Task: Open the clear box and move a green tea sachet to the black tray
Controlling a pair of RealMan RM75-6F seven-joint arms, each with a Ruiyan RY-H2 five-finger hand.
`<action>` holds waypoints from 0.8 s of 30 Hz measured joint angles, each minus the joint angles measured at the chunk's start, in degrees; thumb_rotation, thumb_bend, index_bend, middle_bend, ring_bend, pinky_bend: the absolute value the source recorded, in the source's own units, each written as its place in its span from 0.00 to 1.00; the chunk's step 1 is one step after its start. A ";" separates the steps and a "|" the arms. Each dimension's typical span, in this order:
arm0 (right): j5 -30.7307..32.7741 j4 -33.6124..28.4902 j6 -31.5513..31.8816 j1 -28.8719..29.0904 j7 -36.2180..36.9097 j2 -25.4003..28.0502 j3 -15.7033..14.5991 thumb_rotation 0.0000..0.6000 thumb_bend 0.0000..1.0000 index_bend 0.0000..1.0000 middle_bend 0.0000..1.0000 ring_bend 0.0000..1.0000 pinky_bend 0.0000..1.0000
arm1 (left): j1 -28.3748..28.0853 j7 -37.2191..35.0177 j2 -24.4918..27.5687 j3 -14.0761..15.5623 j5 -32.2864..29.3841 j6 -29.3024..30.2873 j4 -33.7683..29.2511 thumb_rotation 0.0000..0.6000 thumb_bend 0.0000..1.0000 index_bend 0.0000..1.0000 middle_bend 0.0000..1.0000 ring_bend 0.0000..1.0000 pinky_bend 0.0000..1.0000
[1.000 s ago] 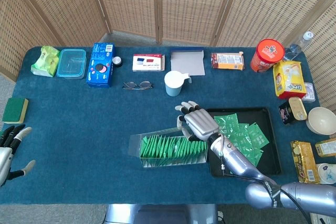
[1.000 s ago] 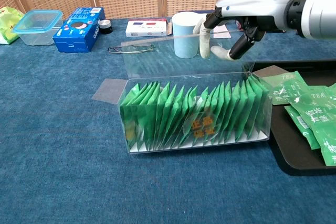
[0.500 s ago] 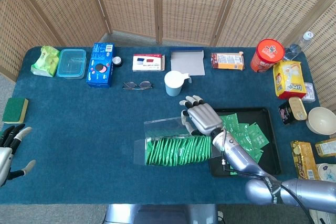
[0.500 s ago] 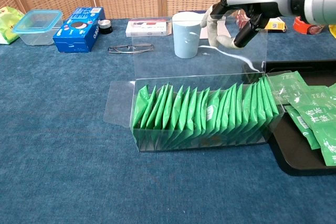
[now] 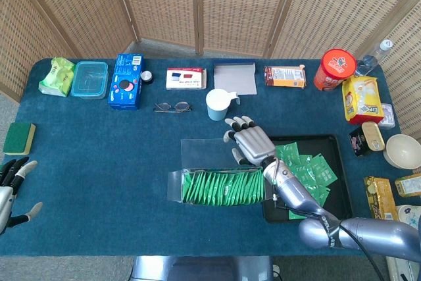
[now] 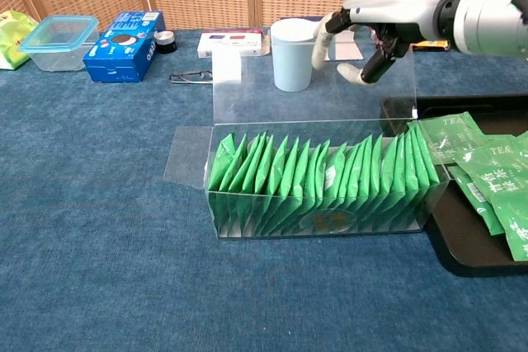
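The clear box [image 5: 220,187] lies in front of the middle of the table, packed with a row of green tea sachets [image 6: 322,180]. Its lid [image 6: 309,84] stands upright along the far side. My right hand [image 6: 370,39] holds the lid's top edge near its right end, thumb on one side and fingers on the other. In the head view my right hand [image 5: 250,145] sits just above the box. The black tray [image 5: 341,197] touches the box's right end and carries several loose sachets [image 5: 309,170]. My left hand [image 5: 10,190] hangs open at the table's front left, holding nothing.
A white cup [image 6: 292,55] stands just behind the lid, with glasses [image 5: 172,106] to its left. A blue box [image 5: 125,81], a lidded container [image 5: 90,78] and a sponge [image 5: 19,138] lie at the left. Snack packs, a red can [image 5: 337,67] and a bowl [image 5: 402,151] crowd the right.
The lid has swung from lying low over the box to standing upright, with my right hand moving back with it. The box slid right against the tray.
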 measured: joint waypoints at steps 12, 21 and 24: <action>-13.13 2.11 4.58 -3.14 5.82 -1.74 -1.12 1.00 0.28 0.11 0.00 0.00 0.03 | 0.60 -0.96 0.06 0.23 0.35 0.78 0.57 1.00 0.22 0.11 0.08 0.00 0.22; -35.59 0.59 7.58 -6.69 23.70 1.44 -3.51 1.00 0.14 0.28 0.02 0.00 0.02 | 0.83 -0.75 0.19 0.18 1.08 1.61 0.28 1.00 0.22 0.11 0.08 0.00 0.22; -40.93 0.30 7.39 -7.10 25.96 2.94 -5.13 1.00 0.12 0.34 0.03 0.00 0.02 | 0.91 -0.54 0.45 0.08 1.17 1.94 0.07 1.00 0.22 0.11 0.08 0.00 0.22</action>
